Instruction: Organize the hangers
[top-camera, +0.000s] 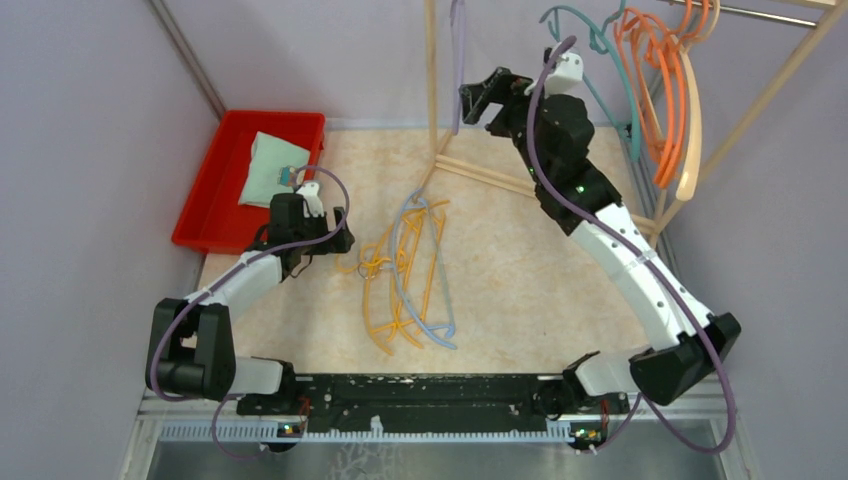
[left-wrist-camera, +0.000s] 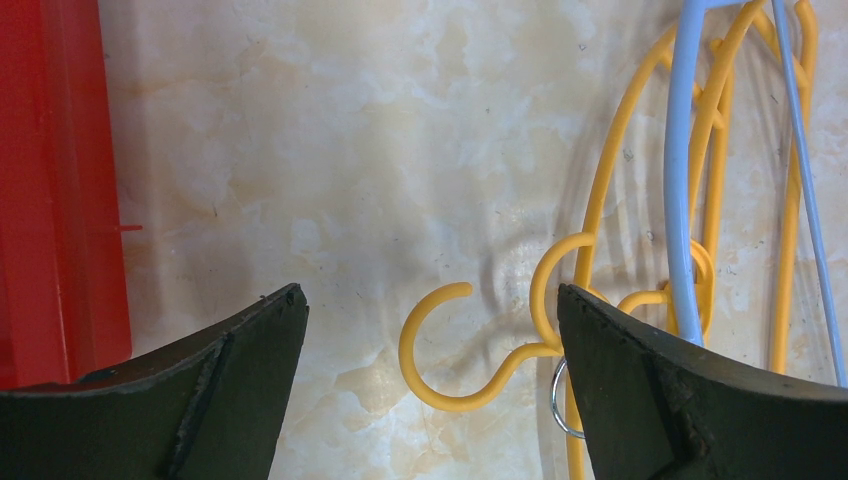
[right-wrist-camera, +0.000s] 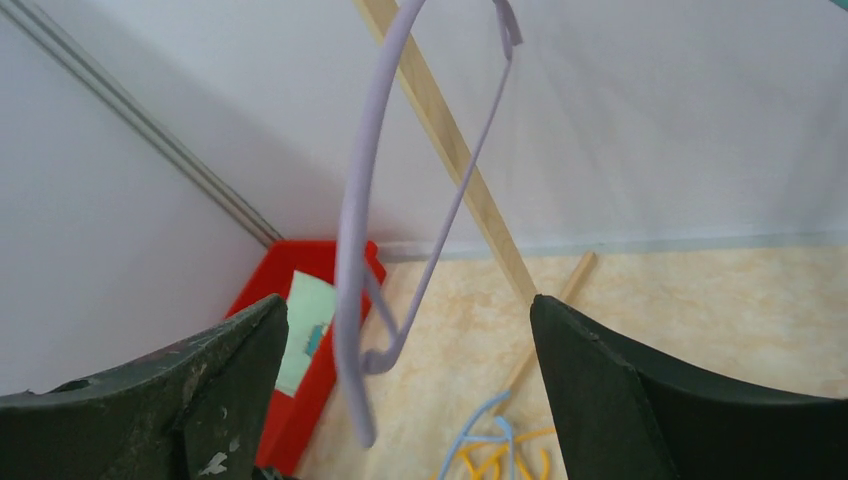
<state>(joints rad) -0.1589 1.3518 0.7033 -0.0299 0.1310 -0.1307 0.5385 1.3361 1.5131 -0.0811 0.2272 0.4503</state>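
Several yellow hangers (top-camera: 400, 290) and a light blue hanger (top-camera: 436, 300) lie tangled on the table. My left gripper (top-camera: 338, 238) is open, low over their hooks. In the left wrist view a yellow hook (left-wrist-camera: 440, 350) lies between the open fingers of the left gripper (left-wrist-camera: 430, 300), untouched, and a light blue hanger (left-wrist-camera: 683, 200) runs past the right finger. My right gripper (top-camera: 478, 100) is open and raised beside a hanging lavender hanger (top-camera: 457, 60). That hanger (right-wrist-camera: 355, 250) dangles ahead of the open right gripper (right-wrist-camera: 408, 305), not gripped. Teal (top-camera: 590, 40), orange (top-camera: 660, 90) and beige (top-camera: 690, 150) hangers hang on the rack.
A red bin (top-camera: 215, 185) holding a pale green cloth (top-camera: 270, 165) stands at the back left, also in the left wrist view (left-wrist-camera: 50, 190). Wooden rack poles (top-camera: 432, 70) rise at the back, with floor bars (top-camera: 490, 175) on the table. Walls close in on both sides.
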